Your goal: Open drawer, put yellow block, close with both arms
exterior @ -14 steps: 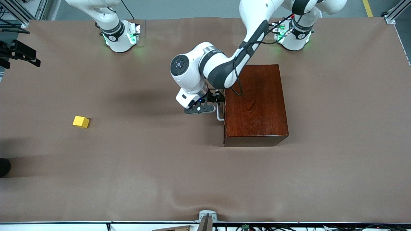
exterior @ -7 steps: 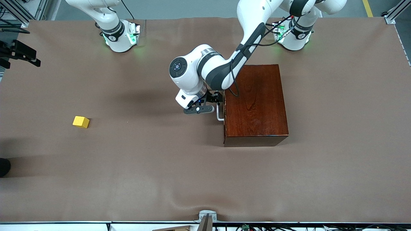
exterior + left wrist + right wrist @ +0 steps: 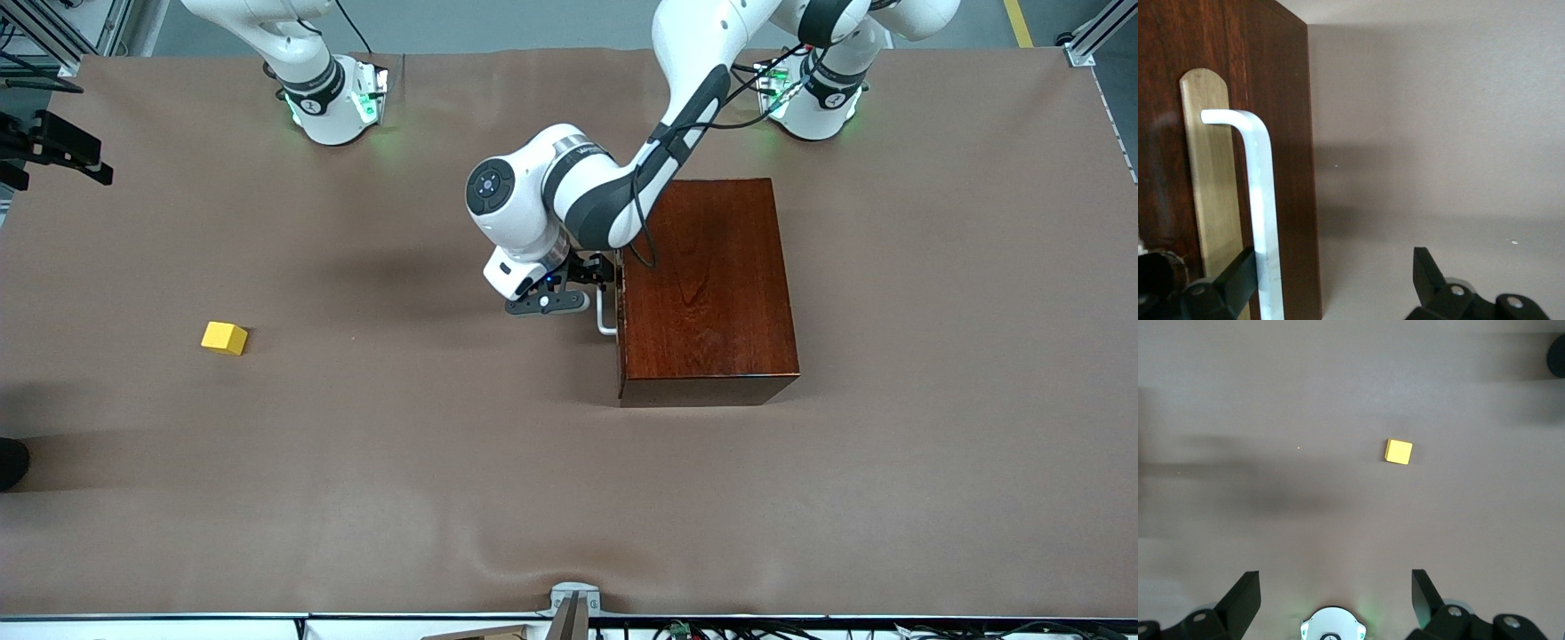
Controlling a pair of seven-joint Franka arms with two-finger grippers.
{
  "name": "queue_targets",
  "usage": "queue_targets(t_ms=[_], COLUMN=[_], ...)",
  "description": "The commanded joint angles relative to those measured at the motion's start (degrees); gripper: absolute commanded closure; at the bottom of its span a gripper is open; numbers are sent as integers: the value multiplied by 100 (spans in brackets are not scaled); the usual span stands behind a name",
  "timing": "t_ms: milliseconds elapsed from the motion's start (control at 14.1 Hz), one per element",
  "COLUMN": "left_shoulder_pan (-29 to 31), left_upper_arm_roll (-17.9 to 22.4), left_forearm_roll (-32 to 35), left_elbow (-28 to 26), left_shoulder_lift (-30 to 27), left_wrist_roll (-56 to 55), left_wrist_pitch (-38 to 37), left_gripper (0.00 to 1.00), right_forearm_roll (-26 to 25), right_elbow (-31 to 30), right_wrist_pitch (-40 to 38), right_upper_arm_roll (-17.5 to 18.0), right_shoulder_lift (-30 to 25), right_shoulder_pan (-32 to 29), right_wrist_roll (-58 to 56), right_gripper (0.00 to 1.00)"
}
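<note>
A glossy dark mahogany box [image 3: 707, 289] stands on the brown-covered table [image 3: 444, 498], roughly midway between the table's edge by the robots' bases and the edge nearest the front camera, and somewhat toward the left arm's end. Its drawer [image 3: 1178, 220], with a dark reddish front, stands very slightly out from the box and faces the right arm's end of the table. A white U-shaped bar handle [image 3: 605, 318] stands out from that front over a pale brass-coloured backing strip [image 3: 1208, 200].

The white jointed left arm [image 3: 613, 178] reaches from its green-lit base at the table's edge down to the drawer front. The black two-finger left gripper [image 3: 594, 277] sits at the handle with its jaws spread apart: in the left wrist view one finger [image 3: 1228, 287] lies against the bar on the drawer-front side, while the other finger [image 3: 1428, 277] stands well clear of it over the bare cloth. The bar lies between them, not clamped.

The small bright yellow cube [image 3: 224, 338] rests on the cloth toward the right arm's end of the table, well apart from the box and a little nearer the front camera than the handle.

The right arm [image 3: 302, 62] waits near its own base, and its right gripper [image 3: 1335, 600] hangs high over the table with its jaws wide and empty, the cube visible below them.
</note>
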Motion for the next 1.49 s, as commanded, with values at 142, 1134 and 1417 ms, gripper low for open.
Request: queue_targets(t_ms=[142, 1134, 1417], left_shoulder_pan=[-122, -166, -166], left_upper_arm_roll=[-25, -69, -61], left_forearm_roll=[98, -253, -359], left_elbow=[284, 319, 442], left_shoulder_lift=[252, 375, 402], left_wrist_roll=[-450, -1162, -1189], left_wrist_pitch=[478, 1604, 1736], left_gripper=[0, 0, 0], right_forearm_roll=[56, 47, 56], right_elbow=[51, 69, 69], right_wrist_pitch=[-23, -5, -14], right_upper_arm_roll=[16, 16, 16], right_shoulder_lift=[-9, 0, 0], right_shoulder_pan=[-41, -58, -67], right_wrist_roll=[-33, -42, -33], right_gripper=[0, 0, 0])
